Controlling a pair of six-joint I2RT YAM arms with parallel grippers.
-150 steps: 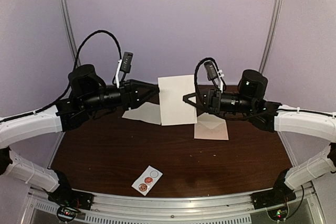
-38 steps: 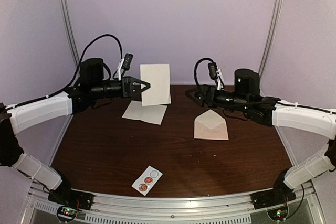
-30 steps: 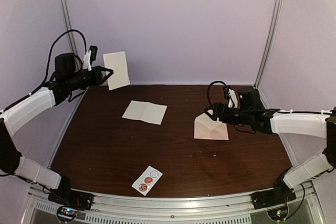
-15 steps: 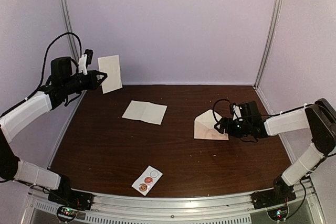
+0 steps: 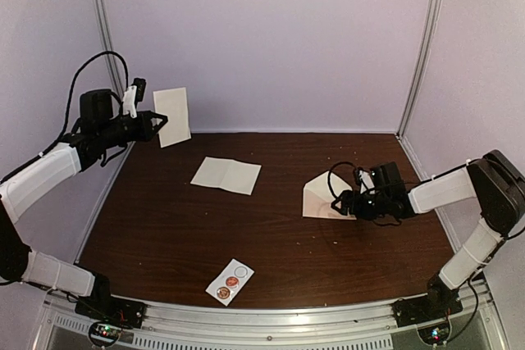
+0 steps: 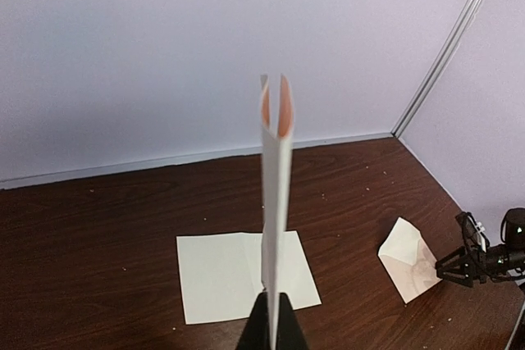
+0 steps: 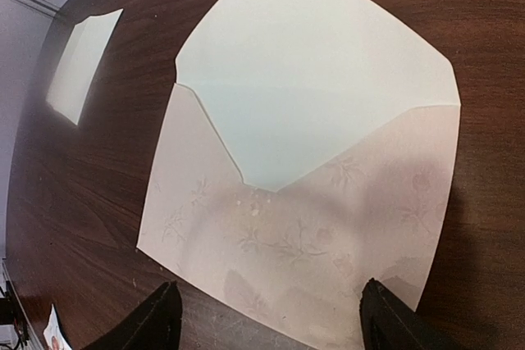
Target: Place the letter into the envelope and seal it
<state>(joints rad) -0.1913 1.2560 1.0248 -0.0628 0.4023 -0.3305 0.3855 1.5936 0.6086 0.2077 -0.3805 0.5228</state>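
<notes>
Lying flat on the right half of the brown table [image 5: 164, 235], the pale pinkish-cream envelope [image 7: 303, 227] has its pointed flap [image 7: 312, 79] thrown back, so the pocket mouth is exposed and ready to be filled. The right gripper [image 7: 271, 325] comes in low at the envelope's bottom edge with its jaws spread wide, one finger off each lower corner. That looks like a stance for pinning or gripping the envelope so it cannot slide during insertion. Whether either finger actually touches the paper cannot be told.

Well apart, high over the far-left corner of the table, the left gripper [image 5: 156, 125] has its jaws pressed together on the left edge of the letter [image 5: 172, 115]. The letter is a folded sheet held upright, edge-on to its own wrist camera. It appears to be parked clear of the work area, leading edge free, until the envelope is secured.

Between the two arms a flat cream sheet [image 5: 226, 175] lies on the wood, taking no part in the work. Near the front edge sits a small white sticker strip [image 5: 230, 281], untouched, presumably reserved for sealing. Judged from this layout, insertion has not begun and the sealing step lies further off.
</notes>
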